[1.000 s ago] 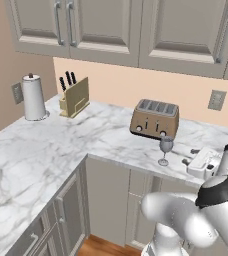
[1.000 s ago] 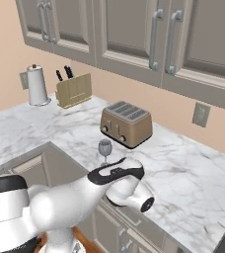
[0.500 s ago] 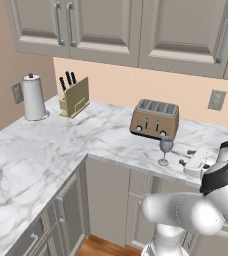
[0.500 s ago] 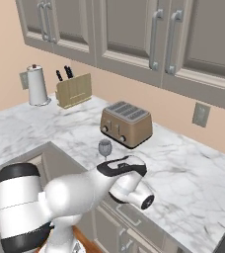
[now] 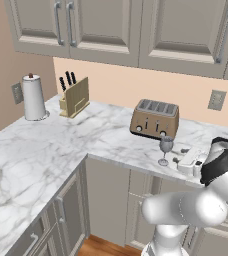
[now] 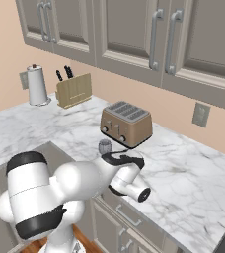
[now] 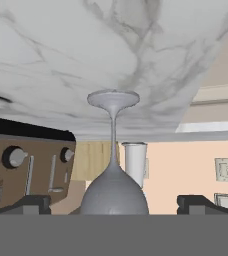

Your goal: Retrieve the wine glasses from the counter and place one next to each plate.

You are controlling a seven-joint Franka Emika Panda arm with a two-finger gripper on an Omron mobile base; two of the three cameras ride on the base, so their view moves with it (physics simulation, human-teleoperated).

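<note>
A small clear grey-tinted stemmed wine glass (image 5: 165, 149) stands upright on the white grey-veined marble desk (image 5: 61, 145), just in front of the bronze four-slot toaster (image 5: 154, 118) and near the desk's front edge. Over the last second the white arm has swung its hand in low from the right, so that the end effector (image 7: 114, 202) now sits level with the glass. In the hand view, which is rolled upside down, the bowl of the glass fills the space between the two dark fingertips (image 7: 30, 203), one on each side, with gaps still visible. The end effector is released, its jaws spread wide and not touching the glass. The glass itself has not moved; it stands where it stood a second ago, foot flat on the marble.

In the right base view the hand (image 6: 127, 170) hides the stem and foot of the glass, with most of the bowl (image 6: 104, 146) showing above it.

This looks like the end of the approach to the first glass: the jaws seem aligned around the bowl, so closing on it is probably next. A beige knife block (image 5: 75, 96) and a white canister (image 5: 34, 97) stand side by side at the far left.
</note>
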